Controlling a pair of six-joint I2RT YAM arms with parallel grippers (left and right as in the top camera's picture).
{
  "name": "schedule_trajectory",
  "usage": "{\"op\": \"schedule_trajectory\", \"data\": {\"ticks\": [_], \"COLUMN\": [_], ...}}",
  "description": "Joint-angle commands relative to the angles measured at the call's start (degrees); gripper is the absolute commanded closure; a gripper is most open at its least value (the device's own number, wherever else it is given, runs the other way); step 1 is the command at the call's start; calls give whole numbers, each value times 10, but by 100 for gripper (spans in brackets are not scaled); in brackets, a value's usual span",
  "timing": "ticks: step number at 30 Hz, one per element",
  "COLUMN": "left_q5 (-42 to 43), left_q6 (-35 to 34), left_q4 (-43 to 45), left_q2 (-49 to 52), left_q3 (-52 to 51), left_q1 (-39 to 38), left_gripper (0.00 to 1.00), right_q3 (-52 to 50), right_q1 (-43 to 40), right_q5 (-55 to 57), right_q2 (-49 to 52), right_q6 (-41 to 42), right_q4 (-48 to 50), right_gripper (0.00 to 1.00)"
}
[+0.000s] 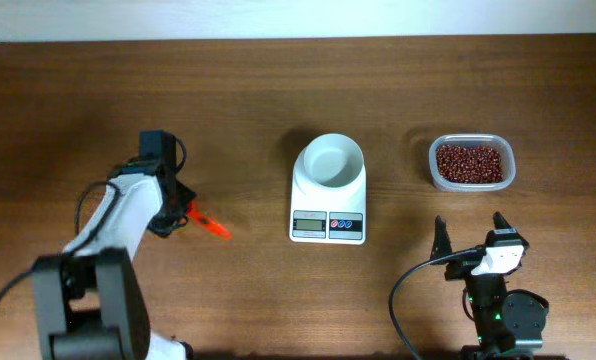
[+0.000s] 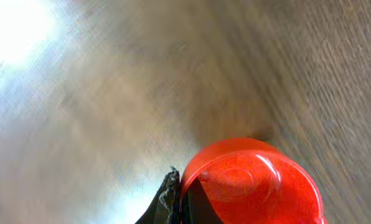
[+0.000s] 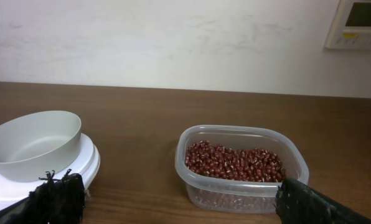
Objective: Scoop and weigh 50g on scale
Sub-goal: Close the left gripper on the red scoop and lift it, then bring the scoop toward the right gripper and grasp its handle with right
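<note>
Now the left gripper (image 1: 181, 213) is clenched on the orange scoop (image 1: 216, 229), right gripper (image 1: 469, 224) gaping wide, tub (image 1: 471, 187) just ahead, scale (image 1: 327, 210) off to its left.

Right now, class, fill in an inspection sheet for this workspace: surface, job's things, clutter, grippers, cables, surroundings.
Surface: brown wooden table.
Job's things: white digital scale at centre, empty white bowl on it; clear tub of red-brown beans to its right; orange scoop to its left.
Clutter: nothing seen.
Grippers: left gripper shut on the orange scoop; right gripper open, holding nothing, near the clear tub.
Cables: black cable looping beside each arm.
Surroundings: white wall, wall control panel.
</note>
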Motion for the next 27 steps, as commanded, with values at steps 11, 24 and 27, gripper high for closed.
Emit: {"op": "schedule_trajectory", "data": {"ticks": [11,24,27], "left_q5": [290,290,278], "left_q6": [-163,-97,-64], "left_q4": [-127,-249,-250], "left_q2": [-71,-98,-150], "left_q3": [-1,-1,-1], "left_q1": [5,3,3], "left_gripper": [100,100,100], "right_q3": [-4,-4,-4], "right_q1": [3,3,3], "right_q5": [5,-393,-535], "right_q2": [-4,-2,-2], "right_q6": [-2,533,584], "right_q4": [-2,12,13], "right_gripper": [1,1,1]}}
